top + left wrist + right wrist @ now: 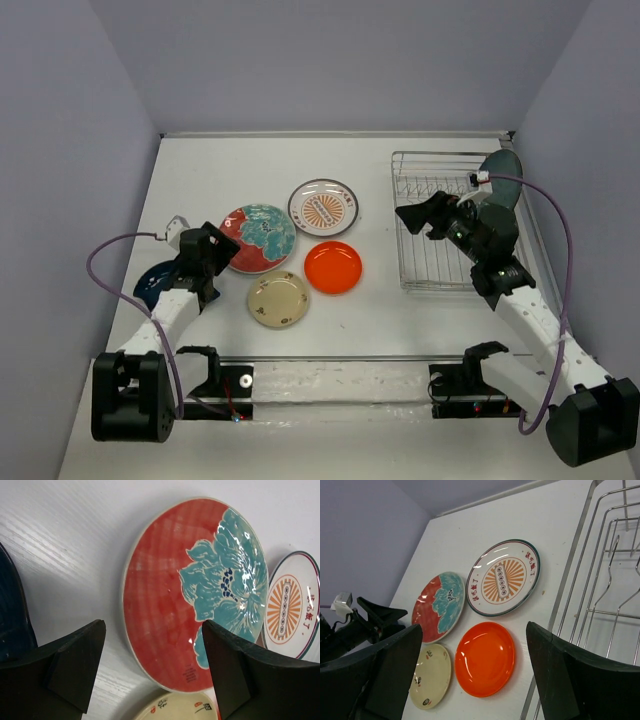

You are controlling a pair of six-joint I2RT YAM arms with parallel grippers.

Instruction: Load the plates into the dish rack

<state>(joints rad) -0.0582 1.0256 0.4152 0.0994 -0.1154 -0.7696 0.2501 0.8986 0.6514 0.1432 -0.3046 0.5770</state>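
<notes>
Checking the top view first: five plates lie flat on the table (400, 330), all left of the dish rack (425, 262). They are the floral plate (258, 238), sunburst plate (323, 207), orange-red plate (333, 267), cream plate (278, 299) and dark blue plate (150, 287). The dark blue one sits far left, partly under the left arm. The sixth, the teal-grey plate (503, 172), stands on edge in the rack's far right corner, partly hidden by the right arm

Only the top view shows the teal-grey plate in the rack

Left gripper (222, 250): low, at the left edge of the floral plate. The left wrist view gives the detail, with jaws wide apart, nothing between them, and the floral plate filling the gap beyond. That view also catches a sliver of the dark blue plate at its left border and the cream plate's rim at the bottom

Right gripper (415, 215): over the rack's left side, pointing toward the loose plates. The right wrist view shows jaws spread and empty, four flat plates in the gap, rack wires to the right and the left gripper at far left. The dark blue plate does not show there
</notes>
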